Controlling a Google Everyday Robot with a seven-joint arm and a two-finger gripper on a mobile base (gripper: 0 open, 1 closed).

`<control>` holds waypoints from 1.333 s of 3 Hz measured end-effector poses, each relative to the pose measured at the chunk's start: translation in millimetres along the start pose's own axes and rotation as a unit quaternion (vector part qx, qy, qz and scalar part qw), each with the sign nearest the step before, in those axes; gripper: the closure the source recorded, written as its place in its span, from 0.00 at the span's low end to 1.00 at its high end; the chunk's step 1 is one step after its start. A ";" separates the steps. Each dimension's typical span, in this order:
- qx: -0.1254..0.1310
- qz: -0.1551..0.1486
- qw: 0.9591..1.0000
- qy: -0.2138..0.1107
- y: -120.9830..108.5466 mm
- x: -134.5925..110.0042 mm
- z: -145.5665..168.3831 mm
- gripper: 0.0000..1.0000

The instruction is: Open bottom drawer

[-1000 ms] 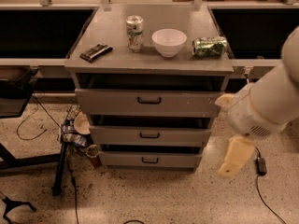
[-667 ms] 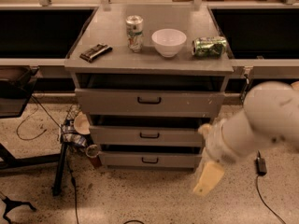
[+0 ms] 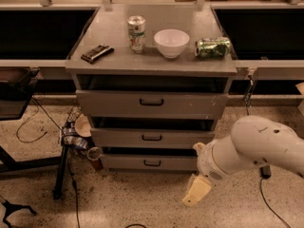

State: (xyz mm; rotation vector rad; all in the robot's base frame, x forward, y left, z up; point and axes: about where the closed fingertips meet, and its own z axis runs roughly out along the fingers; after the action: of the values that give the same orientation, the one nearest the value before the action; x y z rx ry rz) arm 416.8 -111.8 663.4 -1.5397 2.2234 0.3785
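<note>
The gripper (image 3: 196, 191) is a pale, blocky thing low down, close to the floor. It hangs from the end of a fat white arm (image 3: 259, 145) that comes in from the right side. It tips down and to the left. It is open. It holds nothing and touches nothing.

Just up and to the left of the gripper is the bottom drawer (image 3: 123, 162). It is the lowest of three grey drawers in a grey cabinet (image 3: 80, 65). Its front is plain and shallow, with a small black handle (image 3: 152, 163) in the middle. The gripper is near the drawer's right end but apart from it, and well to the right of the handle.

Above it sits the middle drawer (image 3: 118, 137), and above that the top drawer (image 3: 109, 103), which is the tallest and widest. Each has a black handle too. A dark gap shows over each drawer front.

On the cabinet top stands a soda can (image 3: 137, 33), upright. Beside it on the right is a white bowl (image 3: 171, 42). Right of the bowl a green can (image 3: 212, 47) lies on its side. Near the left edge lies a flat dark thing (image 3: 97, 52); I cannot tell what it is.

On the speckled floor (image 3: 142, 203), left of the cabinet, stands a black stand (image 3: 61, 172) with black cables (image 3: 28, 127) around it. Some small stuff (image 3: 78, 137) is bunched up between the stand and the drawers.
</note>
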 end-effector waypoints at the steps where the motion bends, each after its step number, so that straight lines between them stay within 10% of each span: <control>1: 0.000 0.000 1.000 0.000 0.0 0.0 0.0 0.00; 4: 0.014 -0.084 0.996 -0.031 -37.7 -18.3 92.2 0.00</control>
State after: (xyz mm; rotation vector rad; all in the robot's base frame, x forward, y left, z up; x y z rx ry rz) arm 473.8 -69.3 591.2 -1.6618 2.0271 0.3381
